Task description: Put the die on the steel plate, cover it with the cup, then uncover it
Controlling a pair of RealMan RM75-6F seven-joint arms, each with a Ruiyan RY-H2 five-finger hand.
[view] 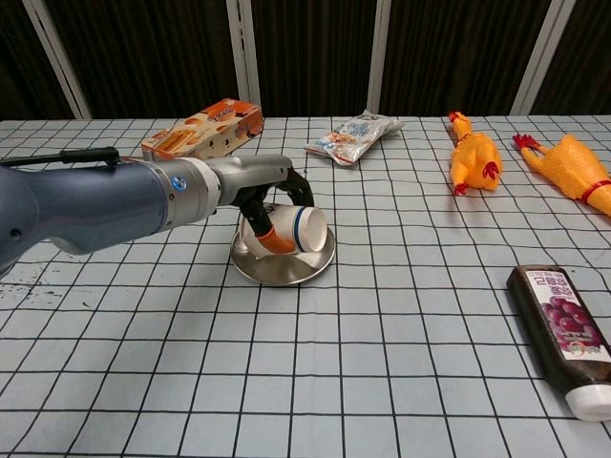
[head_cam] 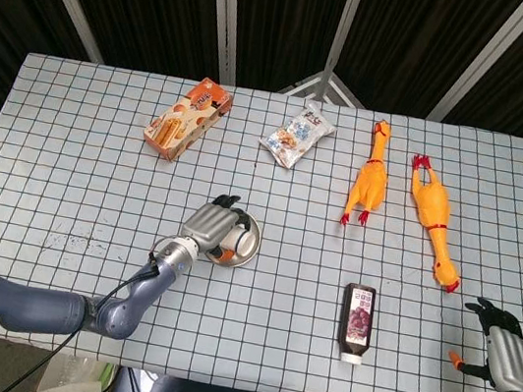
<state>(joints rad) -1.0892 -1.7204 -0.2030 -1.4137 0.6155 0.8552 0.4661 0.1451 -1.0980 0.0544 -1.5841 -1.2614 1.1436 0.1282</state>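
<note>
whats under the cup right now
The cup is tipped on its side in the left hand, over the steel plate. Bare plate shows beneath it. No die is visible; the hand and cup hide the plate's middle.

Round polished steel plate (view: 284, 271) gleams under the left hand (view: 270, 196), whose fingers wrap a smooth white cup (view: 304, 229) with matt finish.

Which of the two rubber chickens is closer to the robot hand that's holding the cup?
The left rubber chicken, lying beside the snack bag. The other chicken lies further right, towards the table's right edge, further from the left robot hand.
</note>
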